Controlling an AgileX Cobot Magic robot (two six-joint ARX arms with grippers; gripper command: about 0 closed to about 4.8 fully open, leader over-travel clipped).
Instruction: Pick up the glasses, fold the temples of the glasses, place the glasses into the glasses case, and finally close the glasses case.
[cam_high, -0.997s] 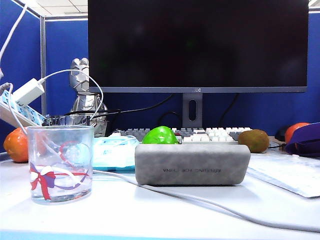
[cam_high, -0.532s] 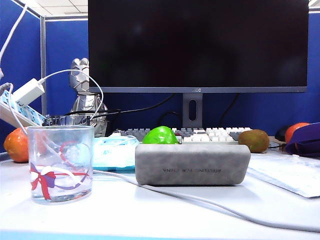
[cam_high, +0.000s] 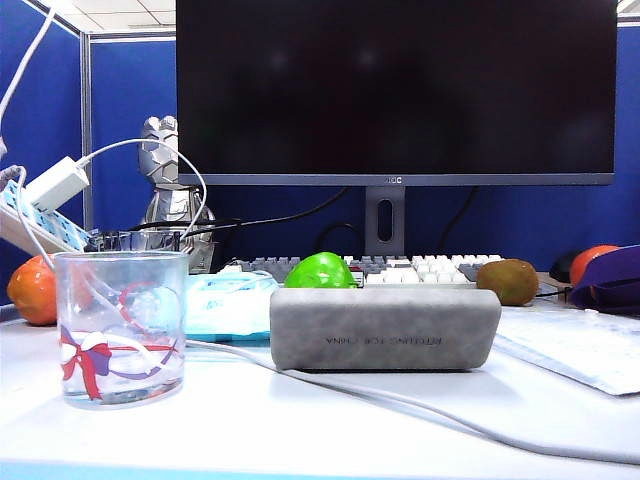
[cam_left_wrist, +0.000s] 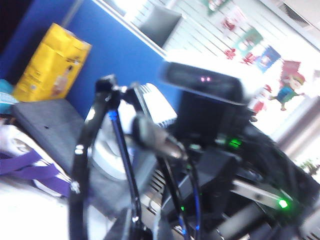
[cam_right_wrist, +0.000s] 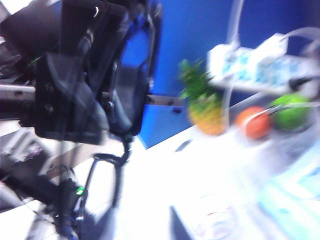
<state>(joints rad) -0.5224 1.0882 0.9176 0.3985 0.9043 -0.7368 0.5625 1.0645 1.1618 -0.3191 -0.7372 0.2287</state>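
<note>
Grey case: oblong grey suede-like glasses case (cam_high: 385, 330) lies shut on the white table (cam_high: 300, 430), mid exterior view, lettered face toward camera.
Case axis: long axis runs left-right across the exterior view, lid seam not visible.
Glasses: thin black-framed clear-lens glasses (cam_left_wrist: 82, 160) are off the table and absent from the exterior view; glossy frame fills the left wrist view close up and shows blurred in the right wrist view.
Temples: slim black temples (cam_left_wrist: 125, 160), too blurred to tell if folded or open.
Left pincer: left pincer (cam_left_wrist: 142, 227) is raised out of the exterior view, nearly closed, seemingly pinching the frame at its base; contact itself blurred.
Right pincer: also out of the exterior view, raised above the table's left side; own fingers blurred, but it is partly open, not gripping anything.
Key relation: case lies below both pincers and is closed, so lid must open before the glasses go in lengthwise along its axis.
Nearer arm: can't tell; likely the right arm is free to open the lid.
Risk: thin frame could slip.
</note>
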